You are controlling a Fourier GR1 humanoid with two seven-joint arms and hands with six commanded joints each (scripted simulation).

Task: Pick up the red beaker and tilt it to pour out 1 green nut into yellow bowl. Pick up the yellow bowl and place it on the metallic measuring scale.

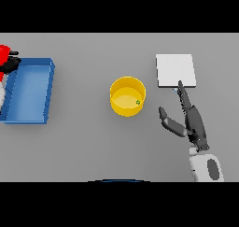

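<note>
Nut's in the bowl, and the lift to the scale comes next!

Head view: the round yellow bowl [127, 96] sits mid-table with one small green nut [138, 102] inside, so the pour looks done. The robot's right hand [190, 120] lies to the bowl's right, apart from it, fingers straight and thumb spread, holding nothing, fingertips at the flat metallic measuring scale [175, 70]. It must swing left and close on the rim. At the far left edge, by the blue tray [31, 89], the left hand [10, 63] is wrapped around the red beaker [4, 52].
</note>
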